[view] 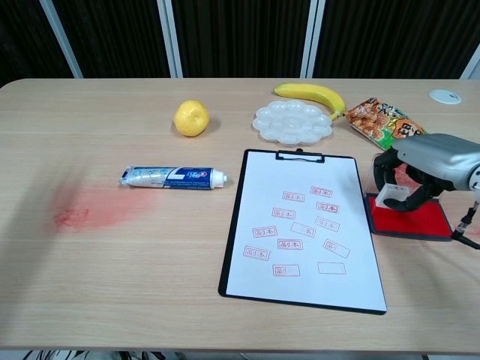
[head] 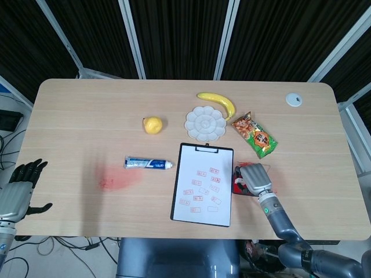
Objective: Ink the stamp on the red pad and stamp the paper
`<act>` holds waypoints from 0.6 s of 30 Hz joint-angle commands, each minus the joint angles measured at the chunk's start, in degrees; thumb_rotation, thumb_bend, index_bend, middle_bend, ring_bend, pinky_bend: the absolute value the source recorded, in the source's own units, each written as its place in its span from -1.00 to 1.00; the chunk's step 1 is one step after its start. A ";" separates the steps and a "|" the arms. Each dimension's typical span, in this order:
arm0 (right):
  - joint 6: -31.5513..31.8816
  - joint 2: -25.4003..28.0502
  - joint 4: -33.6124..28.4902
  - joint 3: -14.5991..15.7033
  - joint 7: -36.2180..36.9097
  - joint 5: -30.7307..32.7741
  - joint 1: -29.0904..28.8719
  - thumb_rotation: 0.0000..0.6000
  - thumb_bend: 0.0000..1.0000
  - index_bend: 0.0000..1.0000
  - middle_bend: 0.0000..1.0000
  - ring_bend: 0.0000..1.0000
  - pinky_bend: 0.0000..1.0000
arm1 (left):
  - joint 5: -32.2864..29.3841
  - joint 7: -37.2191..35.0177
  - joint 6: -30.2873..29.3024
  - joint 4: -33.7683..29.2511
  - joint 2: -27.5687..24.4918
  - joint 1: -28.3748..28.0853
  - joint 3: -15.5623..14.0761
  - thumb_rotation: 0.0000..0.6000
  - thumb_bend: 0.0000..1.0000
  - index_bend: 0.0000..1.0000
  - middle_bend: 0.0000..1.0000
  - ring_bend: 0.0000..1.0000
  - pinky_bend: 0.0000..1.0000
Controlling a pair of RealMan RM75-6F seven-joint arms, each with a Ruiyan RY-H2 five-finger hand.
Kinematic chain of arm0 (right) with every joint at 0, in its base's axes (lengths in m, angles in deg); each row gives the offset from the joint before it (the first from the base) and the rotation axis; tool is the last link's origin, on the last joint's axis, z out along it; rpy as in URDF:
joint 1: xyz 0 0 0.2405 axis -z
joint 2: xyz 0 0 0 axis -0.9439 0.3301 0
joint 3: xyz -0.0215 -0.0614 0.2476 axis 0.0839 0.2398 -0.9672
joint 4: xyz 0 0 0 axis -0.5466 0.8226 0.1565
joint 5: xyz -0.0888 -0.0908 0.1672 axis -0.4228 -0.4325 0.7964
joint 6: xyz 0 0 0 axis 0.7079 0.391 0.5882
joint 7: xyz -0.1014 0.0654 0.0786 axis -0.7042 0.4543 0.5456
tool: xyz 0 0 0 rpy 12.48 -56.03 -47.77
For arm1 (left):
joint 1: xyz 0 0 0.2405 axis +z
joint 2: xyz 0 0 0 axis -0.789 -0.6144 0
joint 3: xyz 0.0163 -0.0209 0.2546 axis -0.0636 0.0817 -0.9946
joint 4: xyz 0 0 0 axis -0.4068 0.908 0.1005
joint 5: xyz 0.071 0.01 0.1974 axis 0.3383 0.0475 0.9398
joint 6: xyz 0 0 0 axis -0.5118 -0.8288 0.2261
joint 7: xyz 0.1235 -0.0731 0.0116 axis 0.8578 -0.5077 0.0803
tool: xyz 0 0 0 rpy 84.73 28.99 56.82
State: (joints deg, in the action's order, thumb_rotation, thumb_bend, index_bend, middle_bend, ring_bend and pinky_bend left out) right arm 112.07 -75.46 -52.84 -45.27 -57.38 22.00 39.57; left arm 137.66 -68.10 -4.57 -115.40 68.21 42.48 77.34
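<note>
My right robot hand (view: 420,174) grasps the stamp (view: 391,196) on the red pad (view: 409,220); uneven pressure risks patchy ink, smudging the paper (view: 304,229). Left robot hand (head: 16,191) released.

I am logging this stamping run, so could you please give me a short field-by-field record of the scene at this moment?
right hand: right hand grips the stamp, fingers curled around it
stamp: down on the red pad
paper: on the clipboard, left of the pad, bearing many red marks
left hand: left hand over the table's left edge, holds nothing
other items: toothpaste tube, lemon, palette, banana, snack bag
</note>
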 commanded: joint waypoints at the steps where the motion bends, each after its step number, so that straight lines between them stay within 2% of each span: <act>1: -0.02 0.00 0.05 0.19 -0.01 0.29 0.12 1.00 0.74 0.82 0.62 0.79 0.76 | -0.01 -0.04 0.11 -0.02 -0.03 -0.03 -0.04 1.00 -0.97 -1.00 -1.00 -1.00 -1.00; 7: 0.37 0.00 -0.03 0.37 0.19 0.33 0.15 1.00 0.74 0.82 0.62 0.79 0.76 | -0.01 -0.14 0.09 -0.11 -0.11 -0.03 -0.04 1.00 -0.97 -1.00 -1.00 -1.00 -1.00; 18: 1.56 1.66 -2.37 -1.04 -0.11 1.01 -0.50 1.00 0.74 0.82 0.62 0.79 0.76 | -0.02 -0.28 0.13 -0.14 -0.14 -0.08 -0.04 1.00 -0.97 -1.00 -1.00 -1.00 -1.00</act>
State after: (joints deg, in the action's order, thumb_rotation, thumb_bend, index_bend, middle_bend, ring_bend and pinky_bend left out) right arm 113.59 -73.87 -55.12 -46.27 -57.40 22.92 39.10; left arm 137.64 -68.38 -4.44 -115.53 68.08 42.41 77.31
